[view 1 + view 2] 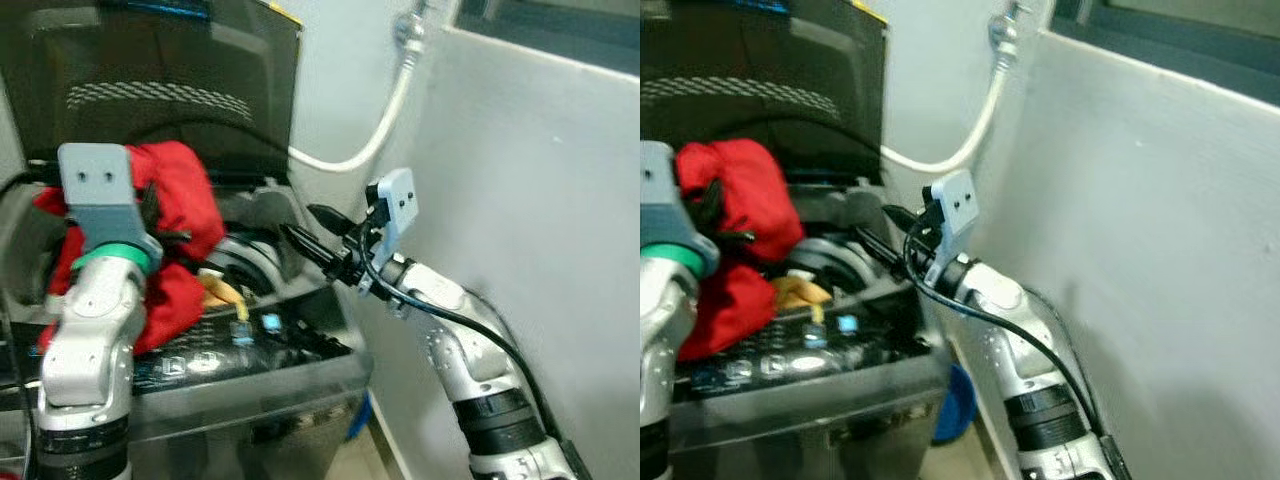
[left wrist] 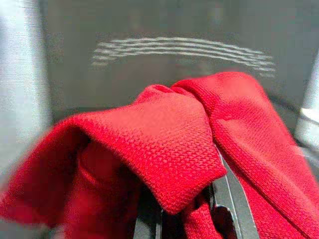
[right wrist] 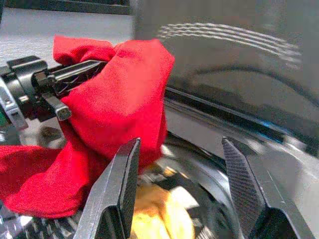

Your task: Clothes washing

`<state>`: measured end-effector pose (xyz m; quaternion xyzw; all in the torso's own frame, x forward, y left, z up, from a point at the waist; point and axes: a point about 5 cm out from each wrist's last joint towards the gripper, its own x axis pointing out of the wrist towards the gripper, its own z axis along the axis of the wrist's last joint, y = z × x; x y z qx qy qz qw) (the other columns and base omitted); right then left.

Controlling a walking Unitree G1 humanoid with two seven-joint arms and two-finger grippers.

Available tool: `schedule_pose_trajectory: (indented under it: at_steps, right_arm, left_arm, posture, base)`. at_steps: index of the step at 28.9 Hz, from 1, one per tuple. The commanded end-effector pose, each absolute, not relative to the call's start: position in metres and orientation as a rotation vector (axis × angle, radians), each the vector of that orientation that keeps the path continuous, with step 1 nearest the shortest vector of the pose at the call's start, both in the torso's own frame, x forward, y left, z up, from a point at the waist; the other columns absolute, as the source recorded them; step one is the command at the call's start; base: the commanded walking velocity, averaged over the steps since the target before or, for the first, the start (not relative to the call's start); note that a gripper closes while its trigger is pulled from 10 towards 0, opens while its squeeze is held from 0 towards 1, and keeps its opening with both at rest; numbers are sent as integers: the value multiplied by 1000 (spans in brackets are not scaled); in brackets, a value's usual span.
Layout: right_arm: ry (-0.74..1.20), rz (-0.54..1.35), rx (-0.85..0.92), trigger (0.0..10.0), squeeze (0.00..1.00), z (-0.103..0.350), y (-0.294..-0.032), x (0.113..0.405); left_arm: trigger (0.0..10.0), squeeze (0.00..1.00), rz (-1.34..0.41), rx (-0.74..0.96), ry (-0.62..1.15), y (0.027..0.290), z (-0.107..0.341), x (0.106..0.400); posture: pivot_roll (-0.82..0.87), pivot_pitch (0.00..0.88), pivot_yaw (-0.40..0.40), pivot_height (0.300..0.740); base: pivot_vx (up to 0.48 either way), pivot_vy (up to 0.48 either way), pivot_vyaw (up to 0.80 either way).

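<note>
A red garment (image 1: 180,215) hangs bunched over the open top of the washing machine (image 1: 250,385), with my left gripper (image 1: 160,225) shut on it. The knit cloth (image 2: 174,144) drapes over the left fingers in the left wrist view. Part of the garment trails down onto the machine's front panel (image 1: 165,305). A yellow cloth (image 3: 159,214) lies inside the drum (image 1: 250,262). My right gripper (image 1: 305,235) is open, held over the machine's right side, its fingers (image 3: 119,191) pointing toward the red garment (image 3: 119,104) and apart from it.
The machine's dark lid (image 1: 160,80) stands raised behind the drum. A white hose (image 1: 385,115) runs down the wall to the machine. A grey wall panel (image 1: 540,200) stands close on the right. Something blue (image 1: 958,400) lies on the floor beside the machine.
</note>
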<state>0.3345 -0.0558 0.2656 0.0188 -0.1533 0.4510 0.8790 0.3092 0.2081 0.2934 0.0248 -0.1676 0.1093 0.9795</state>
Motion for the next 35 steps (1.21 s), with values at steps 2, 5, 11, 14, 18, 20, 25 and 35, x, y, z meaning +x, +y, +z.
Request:
schedule_pose_trajectory:
  at_steps: [2,5,11,14,18,20,25,35]
  right_arm:
    - [-327,974,34,10000,0,268,-49,332]
    - [-322,981,36,10000,0,268,-50,332]
    - [-326,991,24,10000,0,267,-53,331]
    - [-326,993,22,10000,0,265,-53,330]
    - [-324,1000,19,10000,0,264,-54,330]
    - [-325,1002,17,10000,0,265,-54,330]
    - [-398,916,75,10000,0,279,-63,337]
    - [-506,667,181,10000,0,299,-87,349]
  left_arm:
    - [10000,0,243,45,-352,212,297,306]
    - [10000,0,252,40,-354,214,298,305]
    - [10000,0,290,83,-358,220,301,303]
    - [10000,0,306,121,-329,224,298,305]
    - [10000,0,326,166,-277,230,293,309]
    - [10000,0,330,193,-267,233,293,312]
    - [10000,0,430,404,-518,243,342,313]
    - [10000,0,-140,337,-684,173,369,331]
  posture:
    - [43,24,-102,740]
    - [44,24,-104,740]
    - [44,24,-105,740]
    - [42,22,-103,740]
    - [39,21,-103,740]
    - [33,17,-108,740]
    - [34,12,-113,740]
    - [20,8,-39,740]
  base:
    - [322,0,0]
    - [107,0,0]
    - [0,0,0]
    - [0,0,0]
    - [0,0,0]
    - [0,0,0]
    - [0,0,0]
    - [0,0,0]
